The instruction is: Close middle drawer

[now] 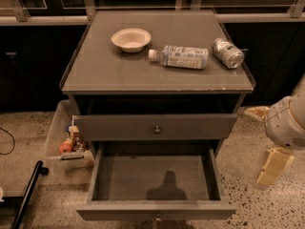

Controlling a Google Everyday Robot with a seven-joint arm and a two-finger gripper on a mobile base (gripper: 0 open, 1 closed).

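Note:
The grey cabinet [157, 75] has the middle drawer [157, 210] pulled far out toward me. Its shallow grey box is empty and a small knob shows at the bottom edge of its front. The drawer above it [157, 128], with a round metal knob, is almost closed. My gripper [270, 167] hangs to the right of the cabinet, level with the open drawer and apart from it, holding nothing that I can see. The lowest drawer is hidden.
On the cabinet top are a white bowl [131, 38], a clear plastic bottle on its side [181, 57] and a can on its side [228, 52]. A clear bin with small items [69, 140] stands on the floor at the left, with a black pole [28, 192] near it. Dark cabinets line the back.

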